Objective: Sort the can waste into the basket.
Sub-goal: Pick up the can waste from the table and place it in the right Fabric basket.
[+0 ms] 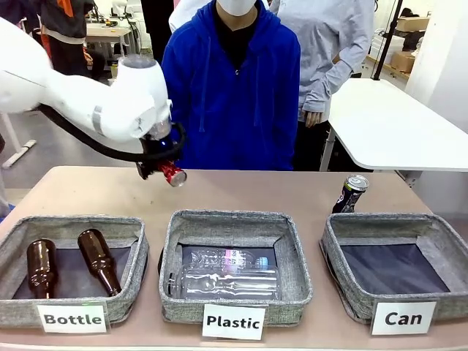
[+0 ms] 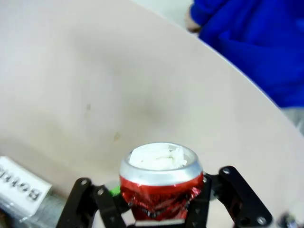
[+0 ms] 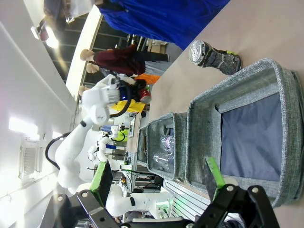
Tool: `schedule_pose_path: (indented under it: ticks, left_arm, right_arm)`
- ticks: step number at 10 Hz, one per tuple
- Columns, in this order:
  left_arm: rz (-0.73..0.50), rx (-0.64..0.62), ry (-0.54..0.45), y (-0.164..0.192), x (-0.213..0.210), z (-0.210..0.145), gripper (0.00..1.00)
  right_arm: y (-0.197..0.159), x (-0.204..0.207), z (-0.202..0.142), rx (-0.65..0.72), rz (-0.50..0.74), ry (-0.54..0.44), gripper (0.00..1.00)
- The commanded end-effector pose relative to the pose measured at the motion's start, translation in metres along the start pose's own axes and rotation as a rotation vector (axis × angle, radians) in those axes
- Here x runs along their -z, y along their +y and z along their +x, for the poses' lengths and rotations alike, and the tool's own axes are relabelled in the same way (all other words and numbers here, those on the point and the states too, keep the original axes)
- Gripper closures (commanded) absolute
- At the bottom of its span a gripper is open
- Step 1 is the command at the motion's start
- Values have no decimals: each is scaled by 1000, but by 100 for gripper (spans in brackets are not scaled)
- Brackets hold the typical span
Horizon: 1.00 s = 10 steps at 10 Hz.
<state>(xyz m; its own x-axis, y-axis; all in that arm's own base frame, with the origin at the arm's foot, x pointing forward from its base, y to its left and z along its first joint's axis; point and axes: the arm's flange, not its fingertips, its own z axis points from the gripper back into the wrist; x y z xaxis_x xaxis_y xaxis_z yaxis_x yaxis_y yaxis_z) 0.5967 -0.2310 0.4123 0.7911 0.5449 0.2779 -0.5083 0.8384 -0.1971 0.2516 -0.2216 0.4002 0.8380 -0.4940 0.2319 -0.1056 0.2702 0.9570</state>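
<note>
The left gripper [image 1: 164, 170] is clamped on the dented red can [image 1: 174, 174], jaws pressed into its crumpled sides, holding it in the air over the table [image 1: 248, 194], beyond the "Bottle" basket [image 1: 73, 222]. The right gripper [image 3: 159, 178] has its jaws spread wide with nothing between them, off to the right of the grey "Can" basket [image 1: 398, 221]. The dark can [image 1: 351, 194] stands on the table just behind that basket's far rim, leaning slightly

red can [image 1: 174, 175]: dented, tilted, in left tool [image 1: 162, 170] | dark can [image 1: 351, 194]: upright (silver top), behind Can basket [image 1: 395, 221]
</note>
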Motion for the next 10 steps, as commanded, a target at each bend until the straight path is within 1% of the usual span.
schedule_pose_path:
  ticks: [1, 2, 3, 4, 5, 6, 7, 8, 9, 10]
  left_arm:
    - [-55, 327, 68, 35, -63, -18, 100]
    - [-46, 410, 48, 41, -79, -24, 100]
    - [-65, 562, 69, 49, -94, -33, 100]
    - [-120, 796, 112, 58, -109, -46, 100]
    - [-159, 944, 116, 63, -114, -56, 100]
    - [-255, 1223, 60, 70, -119, -75, 100]
    - [-297, 1447, 19, 75, -119, -91, 100]
    - [-325, 1632, 32, 77, -120, -108, 100]
    - [-243, 1805, 9, 79, -118, -127, 100]
    - [-168, 1891, -78, 78, -115, -151, 100]
  right_arm:
    - [1, 1, 2, -25, 20, -17, 0]
    - [1, 1, 2, -25, 20, -17, 0]
    - [1, 1, 2, -25, 20, -17, 0]
    - [1, 1, 2, -25, 20, -17, 0]
    - [1, 1, 2, -25, 20, -17, 0]
    - [1, 1, 2, -25, 20, -17, 0]
    - [1, 1, 2, -25, 20, -17, 0]
    - [1, 1, 2, -25, 20, -17, 0]
    - [1, 1, 2, -25, 20, -17, 0]
    - [1, 1, 2, -25, 20, -17, 0]
